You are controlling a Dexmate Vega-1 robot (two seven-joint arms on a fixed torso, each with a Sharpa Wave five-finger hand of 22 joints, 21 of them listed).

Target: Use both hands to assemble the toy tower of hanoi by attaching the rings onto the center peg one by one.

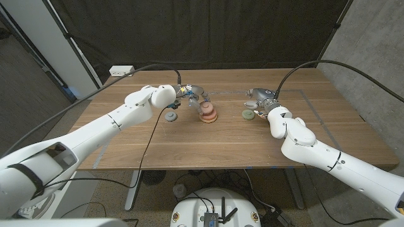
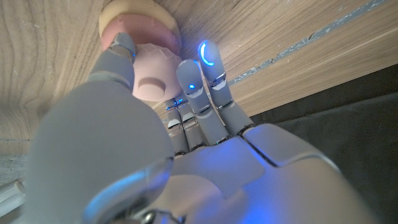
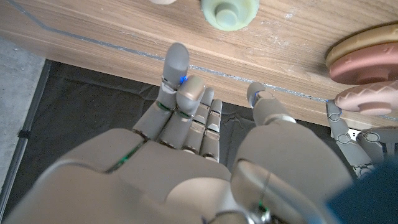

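Seating a pink ring on the growing tower with the left hand

Holding the pale pink ring [image 2: 155,78] pinched between thumb and fingers, the left hand [image 1: 189,94] hovers right at the stack [image 1: 209,115] near the middle of the tabletop [image 1: 158,148]; in the right wrist view the ring sits tilted just above the larger discs. To finish well, I would level it, line it up over the disc below, lower straight and let go only once it lies flat. The right hand [image 1: 264,101] holds nothing, fingers loosely apart, just beside the green ring [image 1: 247,115]. A grey-green ring [image 1: 170,116] lies near the left forearm, likely for later turns.
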